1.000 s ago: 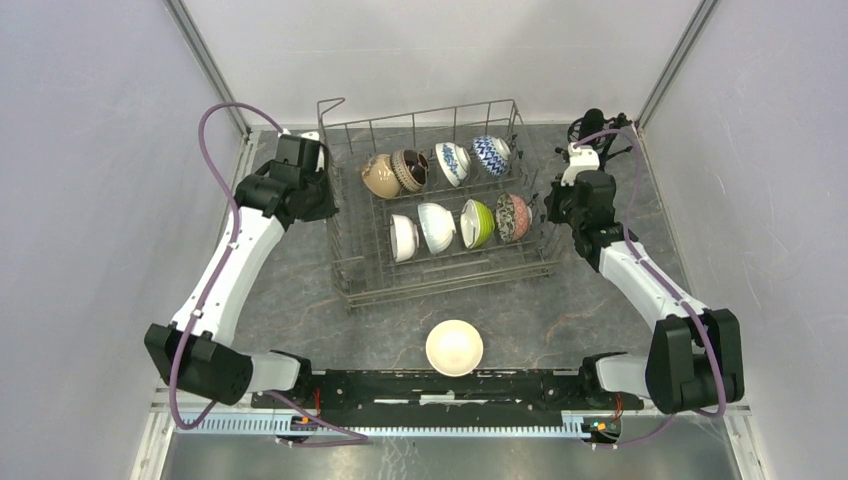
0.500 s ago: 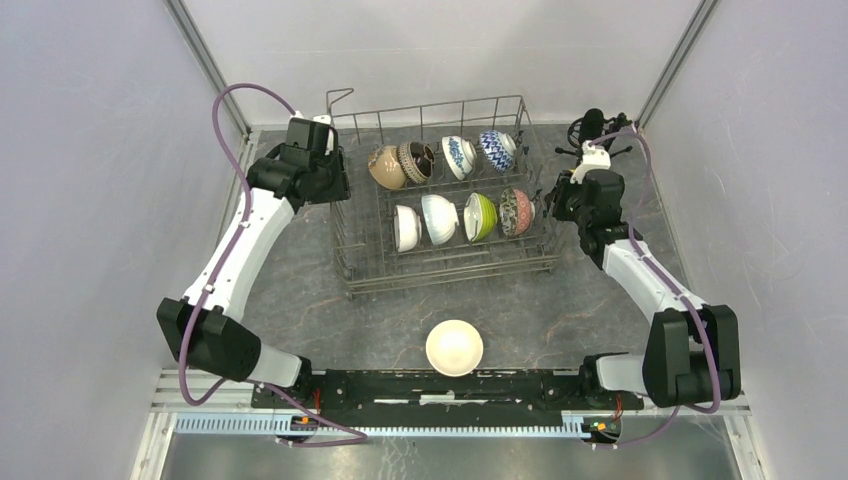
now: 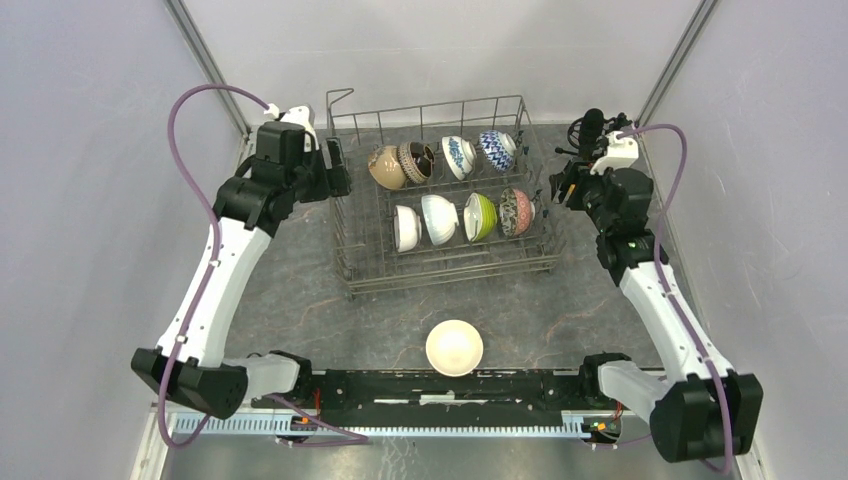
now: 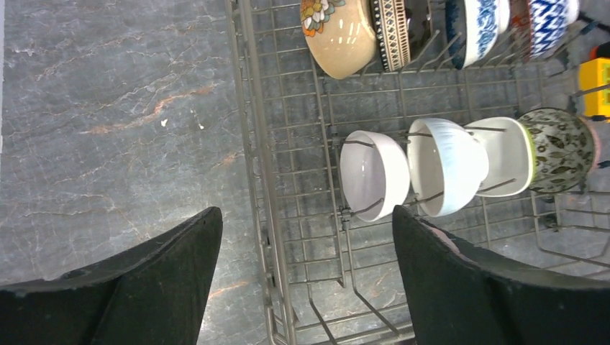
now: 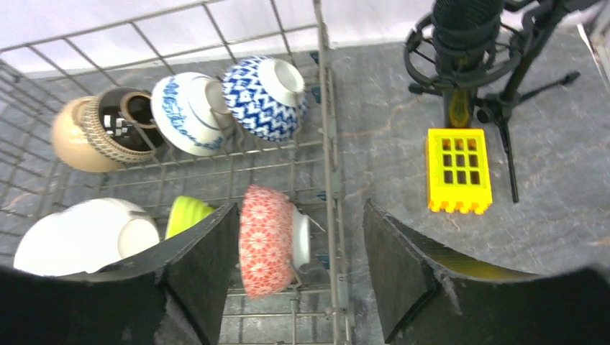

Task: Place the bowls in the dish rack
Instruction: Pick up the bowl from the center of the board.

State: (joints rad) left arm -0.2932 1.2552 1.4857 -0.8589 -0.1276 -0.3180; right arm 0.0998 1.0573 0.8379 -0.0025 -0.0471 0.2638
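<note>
The grey wire dish rack point(image 3: 352, 262) stands at mid-table with several bowls on edge between its tines. The back row holds a tan bowl point(image 3: 383, 168), a dark brown one point(image 3: 414, 160) and two blue-and-white ones point(image 3: 457, 157). In front are two white bowls point(image 3: 404, 227), a lime green one point(image 3: 479, 218) and a red-patterned one point(image 5: 267, 241). One more white bowl point(image 3: 454, 347) sits upright on the table near the arm bases. My left gripper point(image 3: 338, 167) point(image 4: 308, 214) hangs open over the rack's left wall point(image 4: 253, 144). My right gripper point(image 3: 561, 189) point(image 5: 301, 208) is open above the right wall point(image 5: 327, 165), holding nothing.
A black microphone on a small tripod point(image 5: 466, 29) and a yellow perforated block point(image 5: 459, 169) stand on the marbled tabletop right of the rack. Grey enclosure walls close in on the left, right and back.
The rack went from slightly skewed to straighter and a little further right. Both grippers have since opened and lifted off its side walls, the arms rising.
</note>
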